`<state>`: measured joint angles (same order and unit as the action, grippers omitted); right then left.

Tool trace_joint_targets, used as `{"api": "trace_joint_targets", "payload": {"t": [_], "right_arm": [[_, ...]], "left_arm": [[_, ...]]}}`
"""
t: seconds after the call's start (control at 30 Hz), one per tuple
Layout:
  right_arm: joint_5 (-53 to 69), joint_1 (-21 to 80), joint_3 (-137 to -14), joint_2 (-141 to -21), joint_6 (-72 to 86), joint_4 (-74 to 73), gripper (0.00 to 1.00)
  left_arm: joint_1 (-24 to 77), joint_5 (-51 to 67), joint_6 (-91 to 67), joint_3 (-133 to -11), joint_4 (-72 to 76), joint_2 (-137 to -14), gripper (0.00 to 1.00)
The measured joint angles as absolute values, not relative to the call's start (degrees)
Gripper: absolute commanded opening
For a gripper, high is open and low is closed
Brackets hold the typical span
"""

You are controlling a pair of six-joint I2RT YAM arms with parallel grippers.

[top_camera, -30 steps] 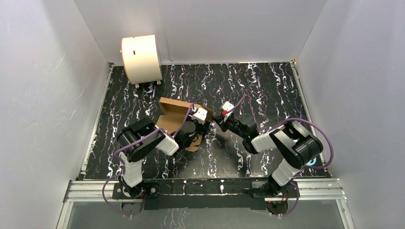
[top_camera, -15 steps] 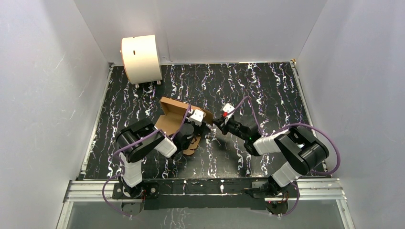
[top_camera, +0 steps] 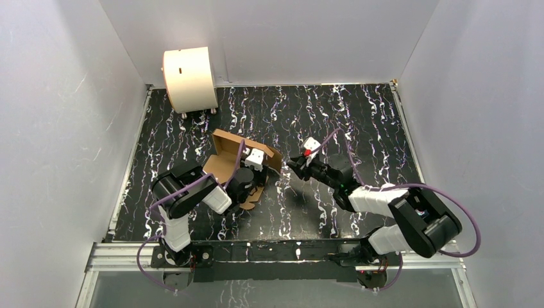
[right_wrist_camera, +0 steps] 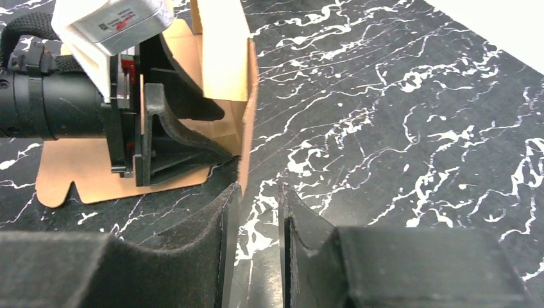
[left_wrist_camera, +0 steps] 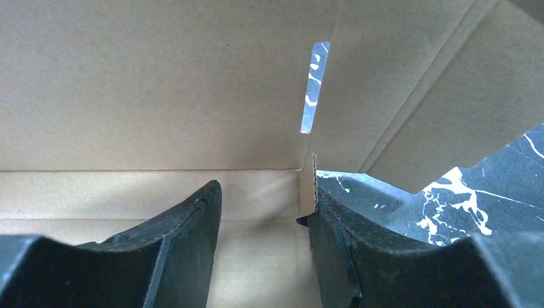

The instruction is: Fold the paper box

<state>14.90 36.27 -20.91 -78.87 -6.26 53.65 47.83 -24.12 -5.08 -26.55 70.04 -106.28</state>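
The paper box [top_camera: 224,142] is brown cardboard, half-formed, lying left of the table's middle with its back panel raised. My left gripper [top_camera: 260,169] reaches into it from the near left. In the left wrist view the left gripper [left_wrist_camera: 260,200] stands open over the box floor [left_wrist_camera: 256,256], and a corrugated side-wall edge [left_wrist_camera: 314,186] rests against the inner face of its right finger. My right gripper [top_camera: 290,164] sits just right of the box. Seen from the right wrist, the right gripper [right_wrist_camera: 258,196] is slightly open with only table between the fingers, and the box's upright side flap [right_wrist_camera: 247,109] stands just beyond its left fingertip.
A cream-white drum [top_camera: 189,78] stands at the back left corner. White walls enclose the black marbled table [top_camera: 359,122] on three sides. The left arm's fingers [right_wrist_camera: 176,138] and wrist camera show inside the box in the right wrist view.
My right gripper has opened beside the box's side flap. The left jaws have narrowed, and the left gripper with the box has shifted slightly left.
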Motion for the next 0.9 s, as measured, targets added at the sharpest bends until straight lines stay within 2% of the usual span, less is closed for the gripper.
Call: {"api": "trace_joint_targets", "payload": {"t": [0.17, 0.53, 0.9], "right_arm": [[14.87, 34.76, -22.33, -77.84, -6.46, 50.54, 0.36], [17.98, 34.20, -32.08, -93.73, -7.88, 49.60, 0.33], [25.85, 35.66, -34.39, -97.89, -4.21, 51.55, 0.34]], "left_arm": [[46.94, -22.61, -7.31, -25.45, 70.17, -106.19, 0.47], [44.12, -18.39, -12.47, -24.67, 70.96, -105.73, 0.39], [43.05, -16.01, -15.77, -23.99, 72.18, -105.73, 0.35]]}}
